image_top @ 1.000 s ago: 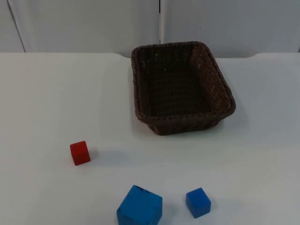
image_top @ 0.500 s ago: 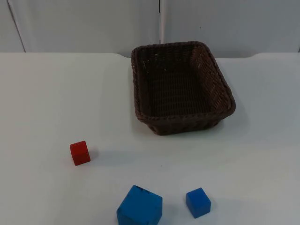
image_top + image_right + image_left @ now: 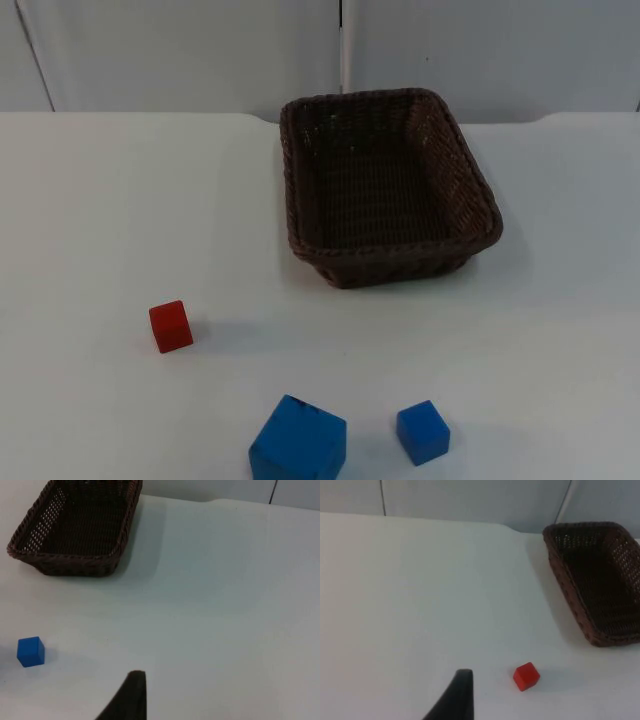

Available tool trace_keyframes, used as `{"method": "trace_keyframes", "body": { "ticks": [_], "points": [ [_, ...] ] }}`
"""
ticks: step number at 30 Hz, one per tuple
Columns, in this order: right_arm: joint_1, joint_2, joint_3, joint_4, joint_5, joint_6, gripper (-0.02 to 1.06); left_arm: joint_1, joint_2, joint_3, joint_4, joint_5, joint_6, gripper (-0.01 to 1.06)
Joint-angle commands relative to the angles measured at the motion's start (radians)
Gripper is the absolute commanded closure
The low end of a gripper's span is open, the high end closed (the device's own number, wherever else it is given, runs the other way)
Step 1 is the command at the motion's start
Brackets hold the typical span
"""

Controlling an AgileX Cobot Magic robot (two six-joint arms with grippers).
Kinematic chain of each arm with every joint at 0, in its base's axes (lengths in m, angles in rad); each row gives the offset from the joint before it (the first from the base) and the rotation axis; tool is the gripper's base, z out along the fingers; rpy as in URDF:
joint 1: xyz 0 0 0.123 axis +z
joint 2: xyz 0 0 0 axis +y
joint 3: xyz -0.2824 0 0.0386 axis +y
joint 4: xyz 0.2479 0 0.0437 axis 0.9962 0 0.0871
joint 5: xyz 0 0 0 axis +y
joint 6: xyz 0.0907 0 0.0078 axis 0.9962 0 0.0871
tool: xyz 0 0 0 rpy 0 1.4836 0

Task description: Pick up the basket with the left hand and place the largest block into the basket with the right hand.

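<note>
Basket [image 3: 390, 185], dark brown wicker, sits on the white table [image 3: 100, 220] near the grey partition wall [image 3: 180, 50], with the large blue block [image 3: 298, 440] at the near edge between a small red block [image 3: 171, 326] and a small blue block [image 3: 423, 432], while I cannot tell either gripper's grip.

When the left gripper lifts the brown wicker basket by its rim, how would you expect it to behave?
The basket looks stiffly woven, so it should probably hold its shape. It is empty and open-weave, so likely light. Held at one rim, its long body may tilt, so a tight grip seems wise.
</note>
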Motion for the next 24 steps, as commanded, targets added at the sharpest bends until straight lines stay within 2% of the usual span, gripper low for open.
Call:
{"method": "trace_keyframes", "body": {
  "ticks": [1, 6, 14, 18, 24],
  "points": [
    [-0.004, -0.004, 0.001, 0.003, -0.001, -0.007, 0.0, 0.002, 0.035, -0.021, -0.018, -0.014, 0.014, 0.0],
    [-0.004, -0.004, 0.001, 0.003, -0.001, -0.007, 0.0, 0.002, 0.135, -0.067, -0.033, -0.014, 0.034, 0.0],
    [-0.004, -0.004, 0.001, 0.003, -0.001, -0.007, 0.0, 0.002, 0.318, -0.158, -0.15, -0.014, 0.147, 0.0],
    [-0.004, -0.004, 0.001, 0.003, -0.001, -0.007, 0.0, 0.002, 0.379, -0.185, -0.154, -0.014, 0.155, 0.0],
    [-0.004, -0.004, 0.001, 0.003, -0.001, -0.007, 0.0, 0.002, 0.45, -0.203, -0.226, -0.053, 0.234, 0.0]
  ]
}}
